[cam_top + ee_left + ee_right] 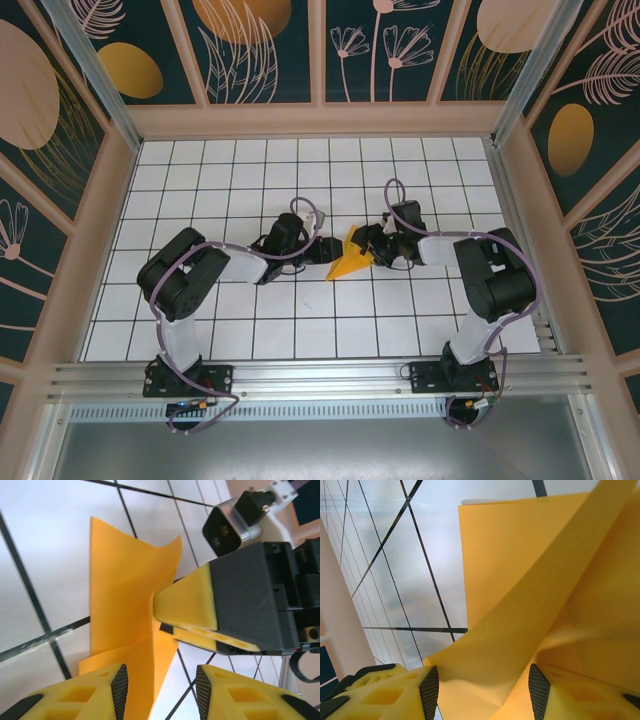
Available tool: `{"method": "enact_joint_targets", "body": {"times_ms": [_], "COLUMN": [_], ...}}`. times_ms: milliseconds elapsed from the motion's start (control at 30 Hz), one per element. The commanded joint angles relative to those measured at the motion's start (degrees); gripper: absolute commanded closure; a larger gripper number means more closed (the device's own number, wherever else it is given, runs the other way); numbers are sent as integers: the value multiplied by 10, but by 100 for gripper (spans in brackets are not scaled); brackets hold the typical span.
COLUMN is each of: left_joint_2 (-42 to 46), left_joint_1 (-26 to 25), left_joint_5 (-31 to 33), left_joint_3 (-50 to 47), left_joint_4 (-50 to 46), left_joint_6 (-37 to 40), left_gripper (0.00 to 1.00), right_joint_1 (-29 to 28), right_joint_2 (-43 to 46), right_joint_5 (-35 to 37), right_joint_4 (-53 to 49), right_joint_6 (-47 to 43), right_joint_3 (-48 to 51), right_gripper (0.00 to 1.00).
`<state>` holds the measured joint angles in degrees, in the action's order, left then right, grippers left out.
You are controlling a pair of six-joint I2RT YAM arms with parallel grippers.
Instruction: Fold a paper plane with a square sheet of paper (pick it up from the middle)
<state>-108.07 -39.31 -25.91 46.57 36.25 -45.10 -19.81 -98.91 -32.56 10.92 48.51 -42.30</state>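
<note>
Roughly at the middle of the bench (200, 190), the square sheet of paper (350, 260) stands creased and tilted; the right jaws stand apart around it, the left jaws stand apart astride its edge.

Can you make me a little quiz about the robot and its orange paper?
1. Fill in the gap: the left claw has its jaws ___, with the creased orange-yellow paper sheet hanging between them.
2. Which claw is pinching the paper?
A. left claw
B. right claw
C. neither
3. True or false: the paper lies far away from both claws.

Key: 1. open. 2. C. 3. False, it sits right between them.
</note>
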Motion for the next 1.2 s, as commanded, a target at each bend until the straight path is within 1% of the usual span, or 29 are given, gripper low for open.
{"method": "enact_joint_targets", "body": {"times_ms": [0, 67, 133, 267, 400, 567, 867, 1067, 1100, 1167], "left_joint_2": [26, 29, 31, 20, -1, -21, -40, -50, -53, -60], "left_joint_1": [-2, -10, -17, -21, -25, -28, -29, -29, -29, -29], "left_joint_5": [26, 33, 36, 35, 11, -2, 3, -20, -22, -28], "left_joint_3": [17, 35, 46, 60, 73, 88, 88, 89, 105, 109], "left_joint_4": [-75, -119, -143, -162, -153, -151, -157, -147, -148, -148], "left_joint_6": [26, 42, 55, 55, 47, 45, 53, 51, 51, 50], "left_gripper": [56, 56, 56, 56, 58, 62, 63, 70, 71, 73], "right_joint_1": [3, 3, 3, 2, 3, 3, 3, 3, 3, 2], "right_joint_2": [-28, -29, -30, -32, -32, -30, -32, -31, -31, -31], "right_joint_5": [46, 47, 48, 47, 47, 47, 46, 46, 46, 45], "right_joint_4": [-49, -49, -50, -50, -49, -49, -48, -49, -49, -48], "right_joint_6": [-8, -8, -9, -8, -8, -8, -8, -8, -8, -8], "right_joint_3": [3, 2, 2, 1, 1, 2, 3, 2, 2, 2], "right_gripper": [47, 47, 47, 47, 47, 47, 47, 47, 47, 47]}}
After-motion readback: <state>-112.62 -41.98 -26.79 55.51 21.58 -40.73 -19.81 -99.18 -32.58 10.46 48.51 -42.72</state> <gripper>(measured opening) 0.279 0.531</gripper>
